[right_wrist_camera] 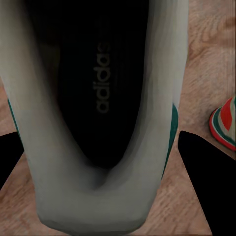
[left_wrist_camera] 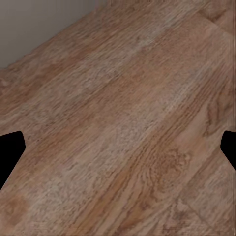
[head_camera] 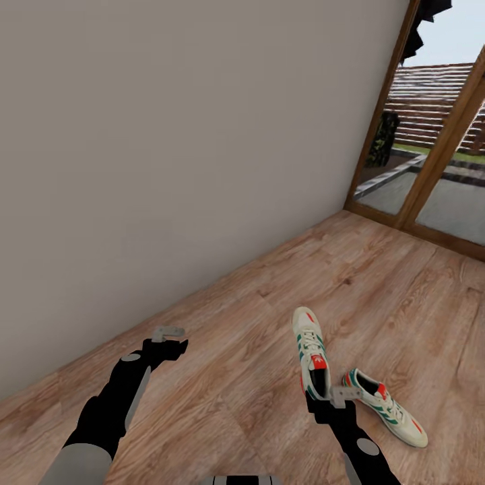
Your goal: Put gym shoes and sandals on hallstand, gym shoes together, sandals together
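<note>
Looking down from the head camera, you see your right gripper (head_camera: 322, 397) low in the frame, right of centre, set at the heel of one gym shoe (head_camera: 310, 351). That shoe points away from you toward the upper part of the frame, its red-orange tongue patch and green stripes showing. In the right wrist view the same gym shoe (right_wrist_camera: 98, 147) sits between the two dark fingertips (right_wrist_camera: 199, 167), its heel collar and dark insole with printed lettering facing the camera. The fingers flank the heel closely on both sides, but you cannot tell whether they actually press on it.

The second gym shoe (head_camera: 387, 405) lies on the corridor floor (head_camera: 269, 323) just to the right of the first, toe angled toward the lower right corner; its heel is near your right gripper. A sliver of its red, white and green edge (right_wrist_camera: 223, 123) shows at the right edge of the right wrist view.

Your left gripper (head_camera: 170, 340) hovers at the lower left of the head view, near the base of the pale grey wall (head_camera: 168, 135). In the left wrist view its fingertips (left_wrist_camera: 10, 152) stand wide apart with nothing between them, only wood planks (left_wrist_camera: 118, 128) beneath.

At the upper right, a wood-framed glass door (head_camera: 431, 155) looks out on a yard.
</note>
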You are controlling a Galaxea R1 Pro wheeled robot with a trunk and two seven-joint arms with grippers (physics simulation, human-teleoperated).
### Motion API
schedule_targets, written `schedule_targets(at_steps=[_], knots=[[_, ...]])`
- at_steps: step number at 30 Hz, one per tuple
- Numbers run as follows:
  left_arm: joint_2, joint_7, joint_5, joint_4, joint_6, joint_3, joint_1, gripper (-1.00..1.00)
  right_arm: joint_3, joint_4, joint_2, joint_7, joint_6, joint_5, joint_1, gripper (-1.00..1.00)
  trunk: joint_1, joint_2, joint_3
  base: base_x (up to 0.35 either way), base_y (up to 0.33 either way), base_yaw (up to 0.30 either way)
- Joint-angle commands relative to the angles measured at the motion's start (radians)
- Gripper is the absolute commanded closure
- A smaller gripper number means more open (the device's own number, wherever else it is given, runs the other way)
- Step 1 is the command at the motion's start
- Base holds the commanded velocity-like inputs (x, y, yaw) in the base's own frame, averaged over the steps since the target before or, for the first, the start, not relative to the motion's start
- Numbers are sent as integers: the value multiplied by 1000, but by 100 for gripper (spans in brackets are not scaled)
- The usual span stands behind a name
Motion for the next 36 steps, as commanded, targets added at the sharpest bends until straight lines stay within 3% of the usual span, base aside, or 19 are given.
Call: schedule_targets(at_steps=[1, 20, 36], knots=[[-1, -9, -10, -1, 4, 4, 0, -100, 0, -1, 0, -1, 5, 0, 0, 100, 0, 0, 0, 0, 0, -246], [-3, -9, -10, 0, 5, 3, 0, -100, 0, -4, 0, -1, 5, 0, 0, 100, 0, 0, 12, 248, 170, -199], [-2, -9, -10, 0, 5, 3, 0, -100, 0, -4, 0, -1, 5, -1, 0, 100, 0, 0, 12, 169, 198, -282]])
